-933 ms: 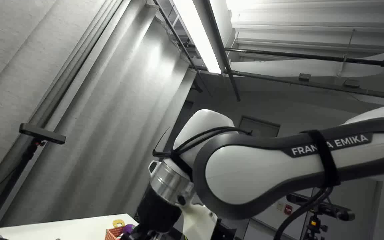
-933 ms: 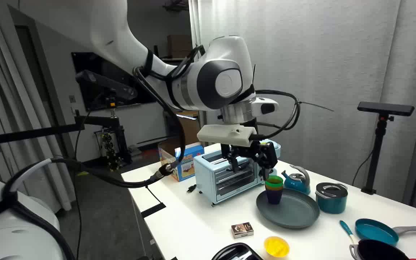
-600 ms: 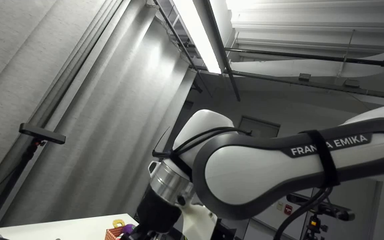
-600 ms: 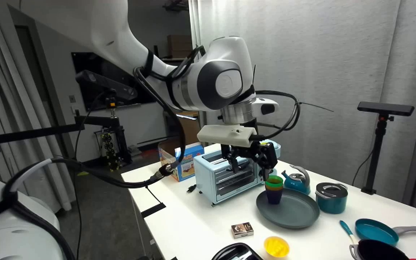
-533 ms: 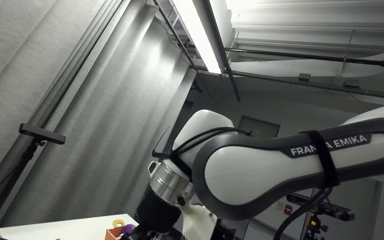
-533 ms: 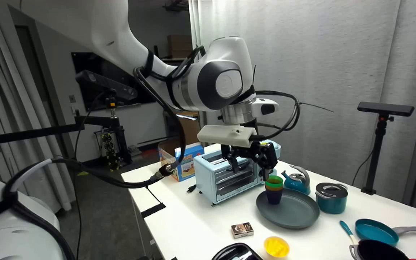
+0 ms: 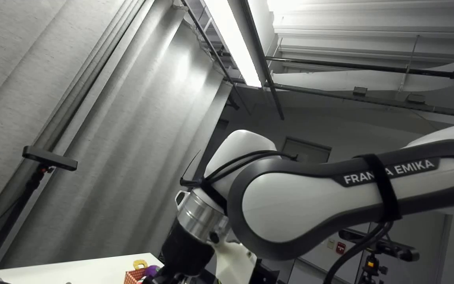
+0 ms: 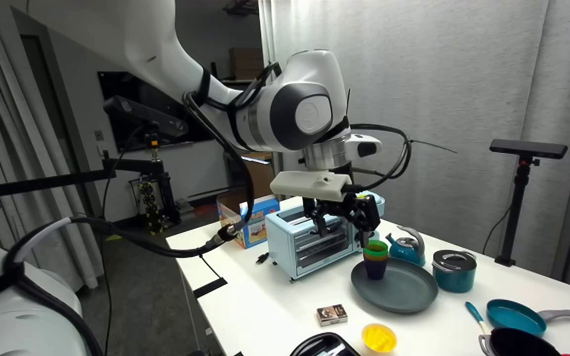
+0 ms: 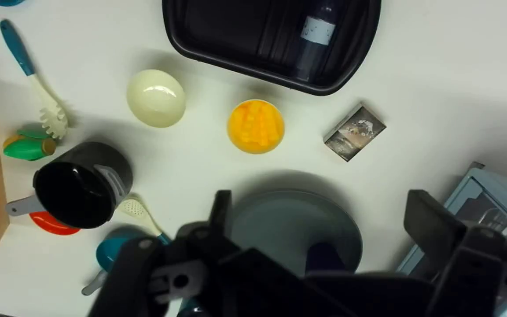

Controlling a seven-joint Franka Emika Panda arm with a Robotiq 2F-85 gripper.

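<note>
My gripper (image 8: 343, 235) is open and holds nothing; the wrist view shows its two fingers wide apart (image 9: 323, 211). It hangs above the table, in front of the light-blue toaster oven (image 8: 322, 244). Nearest is a stack of cups (image 8: 375, 267), green and orange above purple, upright on a round grey plate (image 8: 406, 294). In the wrist view the plate (image 9: 275, 229) lies below and between the fingers. Only a dark purple part of the stack (image 9: 324, 257) shows there; the gripper hides the rest. In an exterior view the gripper's fingers are cut off at the bottom edge.
A small patterned box (image 9: 354, 132), a yellow-filled bowl (image 9: 255, 127), a cream bowl (image 9: 154, 99) and a black tray (image 9: 244, 64) lie on the table. A kettle (image 8: 407, 253), teal lidded pot (image 8: 454, 276), small pan (image 8: 515, 316) and black pot (image 9: 77, 189) stand around too.
</note>
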